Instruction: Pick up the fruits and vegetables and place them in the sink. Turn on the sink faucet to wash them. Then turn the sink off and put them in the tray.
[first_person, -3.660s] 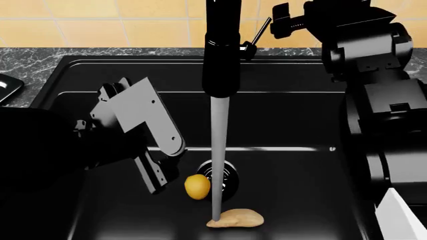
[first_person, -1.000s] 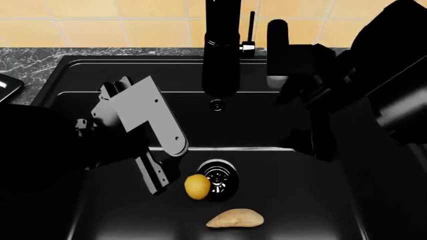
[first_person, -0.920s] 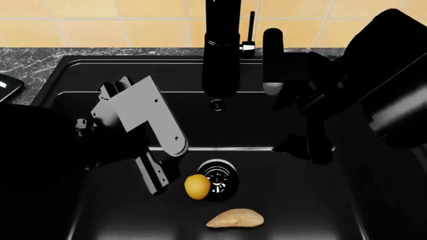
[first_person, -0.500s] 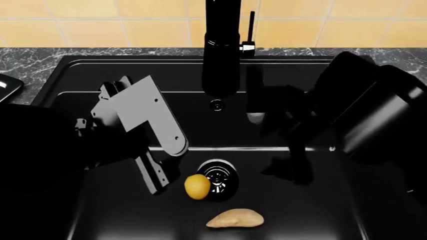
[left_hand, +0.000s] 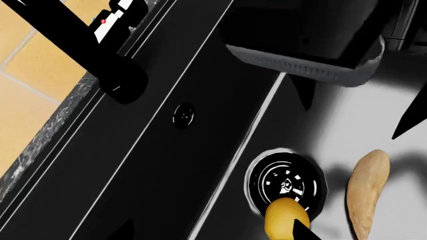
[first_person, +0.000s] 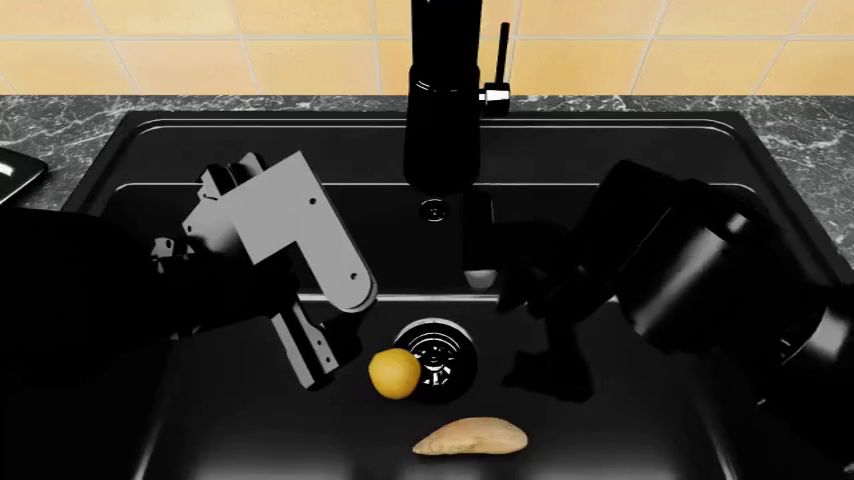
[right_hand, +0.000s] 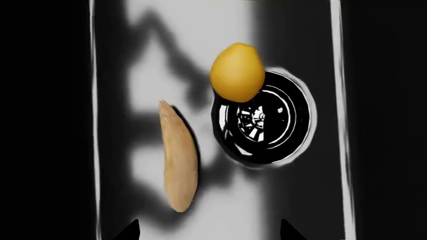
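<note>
The yellow lemon (first_person: 394, 373) lies on the floor of the black sink (first_person: 200, 135), touching the round drain (first_person: 435, 359). The pale tan vegetable (first_person: 470, 437) lies just in front of it. My left gripper (first_person: 320, 368) hangs open beside the lemon; in the left wrist view one fingertip overlaps the lemon (left_hand: 285, 219). My right gripper (first_person: 515, 320) is open inside the basin, right of the drain, empty. Its wrist view looks down on the lemon (right_hand: 237, 72) and the vegetable (right_hand: 179, 157). The faucet (first_person: 445, 100) is dry, its lever (first_person: 503, 55) upright. A tray corner (first_person: 16, 172) shows far left.
Grey marbled counter (first_person: 801, 125) borders the basin, with yellow wall tiles (first_person: 267, 50) behind. The spout hangs over the middle of the sink, above the drain. My right forearm (first_person: 721, 270) fills the basin's right side.
The water stream has stopped and the lever now stands upright. My right arm left the lever and came down into the sink toward the drain. The left arm, lemon and vegetable stayed put.
</note>
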